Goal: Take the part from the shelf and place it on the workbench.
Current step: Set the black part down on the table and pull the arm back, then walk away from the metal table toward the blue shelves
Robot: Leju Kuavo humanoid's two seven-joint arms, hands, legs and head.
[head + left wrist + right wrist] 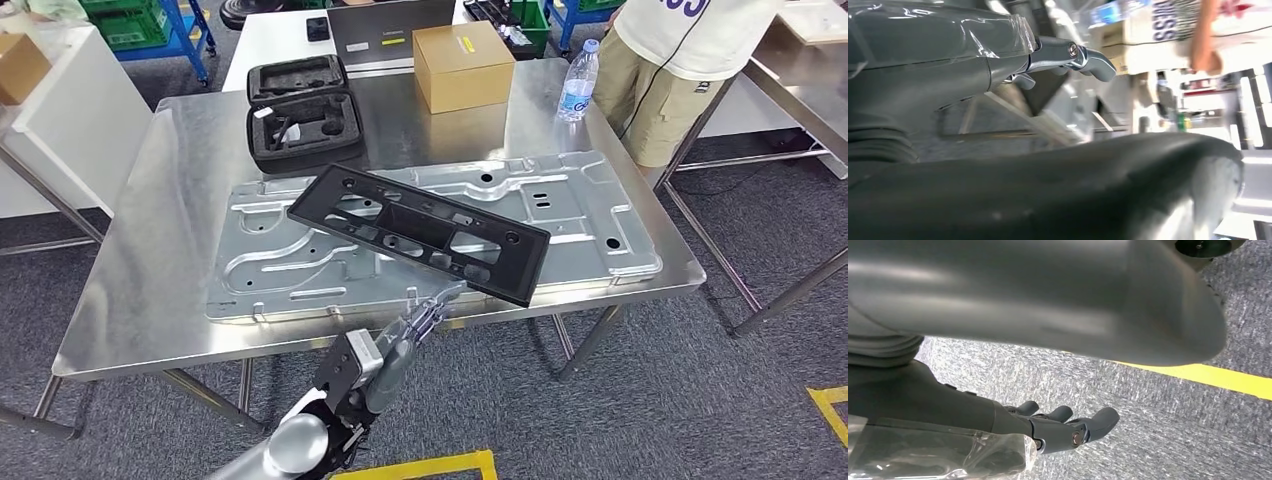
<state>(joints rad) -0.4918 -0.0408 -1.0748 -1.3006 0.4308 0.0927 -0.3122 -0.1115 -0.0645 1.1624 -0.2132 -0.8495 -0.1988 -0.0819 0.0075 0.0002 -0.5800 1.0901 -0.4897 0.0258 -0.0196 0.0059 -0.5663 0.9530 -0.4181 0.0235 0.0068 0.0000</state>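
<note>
Black plastic part [420, 233] is lying on the desk [130, 280], resting flat across the stamped sheet-metal panel [590, 215], not on any shelf. Long axis is running diagonally: far end toward the foam-lined case [303, 118], near end toward the desk's front edge on the robot's right.

Left robot hand [425, 318] is reaching up from below the front edge, fingers extended and apart, tips right at the part's near long edge, roughly a quarter of the way along from its near end. Touching or just shy of it: cannot tell from the head view. Nothing is sitting inside the fingers, so I'm reading it as open and empty, either about to grip or just letting go. Left wrist view is only giving a blurred look past the fingers [1088, 60].

Right robot hand [1063, 427] is hanging low over grey carpet near a yellow floor line [1218, 377], fingers loosely spread, holding nothing, well apart from the part.

So left hand is the nearer one by far. Part is looking already delivered; any further move is going across the short axis from the near edge.
</note>
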